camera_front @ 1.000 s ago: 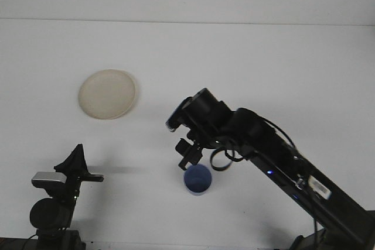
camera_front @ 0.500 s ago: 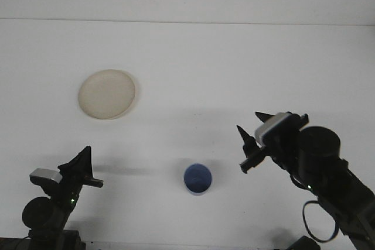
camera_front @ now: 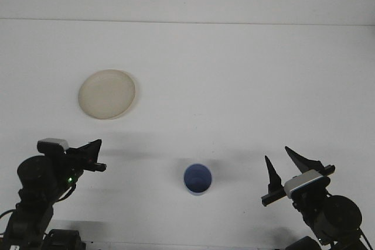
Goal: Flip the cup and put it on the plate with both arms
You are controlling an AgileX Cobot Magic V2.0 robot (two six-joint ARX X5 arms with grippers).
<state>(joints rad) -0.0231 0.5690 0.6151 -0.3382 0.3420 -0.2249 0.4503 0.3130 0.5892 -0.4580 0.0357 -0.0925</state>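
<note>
Cup upright on table, plate apart

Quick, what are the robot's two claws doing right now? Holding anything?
Left gripper: closed, empty.
Right gripper: open, empty, off to the right of the blue cup.

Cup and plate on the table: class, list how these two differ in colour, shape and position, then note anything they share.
The cup is blue; the plate is pale cream. The cup is deep and stands upright with its opening up, while the plate is wide and shallow. The cup sits nearer the robot, between the two arms; the plate lies farther back on the left. Both are round, rest on the white table and are untouched by either gripper.
</note>
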